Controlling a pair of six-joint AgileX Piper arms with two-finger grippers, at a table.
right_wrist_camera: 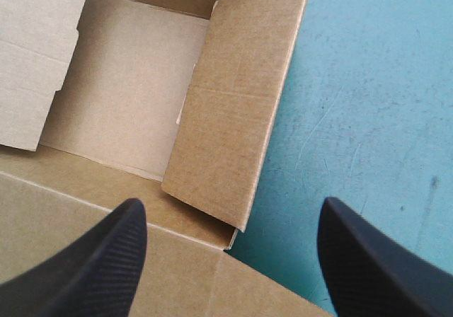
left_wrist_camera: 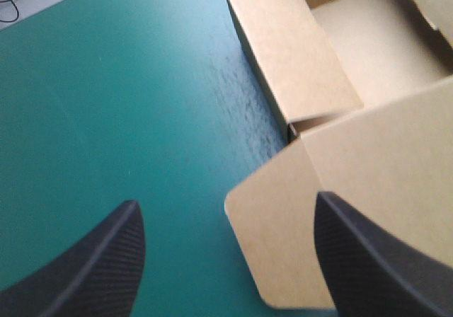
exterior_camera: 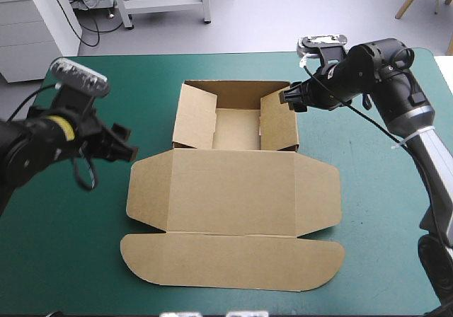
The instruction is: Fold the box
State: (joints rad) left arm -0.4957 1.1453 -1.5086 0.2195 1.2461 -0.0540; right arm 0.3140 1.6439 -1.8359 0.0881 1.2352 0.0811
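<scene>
Our left gripper point(left_wrist_camera: 226, 201) hangs released, its black fingers standing wide apart. The rounded ear point(left_wrist_camera: 272, 239) of the lid is just ahead of it and partly under one finger, and bare teal-green desk point(left_wrist_camera: 106, 105) lies under the other. Our right gripper point(right_wrist_camera: 231, 201) is likewise released and holds nothing. The right side wall point(right_wrist_camera: 233, 112) of the tray lies straight ahead between its fingers, with open desk to the outer side. The brown box point(exterior_camera: 233, 129) sits between the two grippers, its tray half below them and its walls raised. The lid point(exterior_camera: 233, 189) is flat on the desk, and beyond the lid is its long tuck flap point(exterior_camera: 233, 264). We judge the wall-raising largely done and the side walls the matter in hand, since both seem to lean inward over the tray floor rather than stand square. The next move, we think, calls for each gripper to come in at its own wall and press it upright without shoving the light board across the desk. We cannot tell whether either wall is locked at its foot, as the board hides those joints. Each wrist view cuts off most of the tray, and the far wall's outer face is out of sight.
</scene>
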